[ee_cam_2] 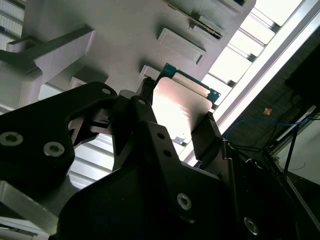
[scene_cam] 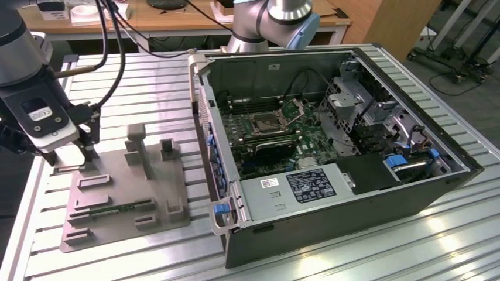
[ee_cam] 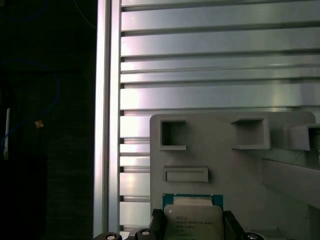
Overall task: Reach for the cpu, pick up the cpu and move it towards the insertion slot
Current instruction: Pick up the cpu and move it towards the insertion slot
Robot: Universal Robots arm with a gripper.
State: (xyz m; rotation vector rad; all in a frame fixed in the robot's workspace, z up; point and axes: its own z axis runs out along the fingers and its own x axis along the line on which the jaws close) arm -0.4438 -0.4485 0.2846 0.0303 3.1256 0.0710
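Note:
The cpu [ee_cam_2: 181,112] is a flat square chip with a bright metal top and a thin teal-green rim. It sits between my gripper's [ee_cam_2: 176,107] two black fingers [ee_cam_2: 209,135], which press on opposite edges, right over the corner of the grey plastic tray [ee_cam_2: 100,30]. The first wrist view has the cpu [ee_cam: 193,220] between the fingertips, over the tray [ee_cam: 225,150]. In the exterior view my gripper [scene_cam: 69,159] hangs at the tray's [scene_cam: 117,187] far corner on that view's left. The insertion slot [scene_cam: 270,122], a metal-framed socket with its plate hinged up, lies on the green motherboard inside the open computer case.
The open computer case [scene_cam: 328,146] fills the exterior view's right, with a grey labelled box [scene_cam: 312,184] near its front. The tray carries upright posts [scene_cam: 137,143] and recesses. A ribbed metal table [scene_cam: 117,76] lies beneath, its edge beside the gripper. Cables [scene_cam: 113,35] hang above.

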